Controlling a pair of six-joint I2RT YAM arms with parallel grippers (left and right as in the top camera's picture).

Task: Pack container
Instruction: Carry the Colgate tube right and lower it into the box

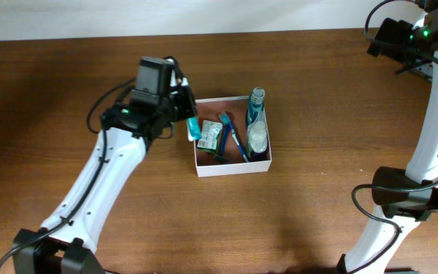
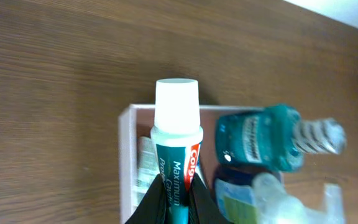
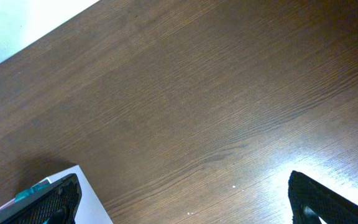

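The container (image 1: 232, 167), a shallow white-walled box with a reddish-brown floor, sits mid-table. It holds a teal mouthwash bottle (image 1: 257, 114), a blue toothbrush (image 1: 232, 137) and a green packet (image 1: 210, 137). My left gripper (image 1: 187, 114) is shut on a Colgate toothpaste tube (image 1: 194, 127) over the box's left wall. In the left wrist view the fingers (image 2: 176, 202) pinch the tube (image 2: 178, 137), white cap pointing away, above the container wall (image 2: 125, 168) and next to the mouthwash bottle (image 2: 260, 140). My right gripper (image 3: 185, 208) is open and empty over bare table.
A second, clear bottle with a blue label (image 2: 253, 196) lies beside the mouthwash in the box. The container's corner (image 3: 91, 202) shows at the lower left of the right wrist view. The right arm (image 1: 392, 36) is raised at the far right of the brown wooden table.
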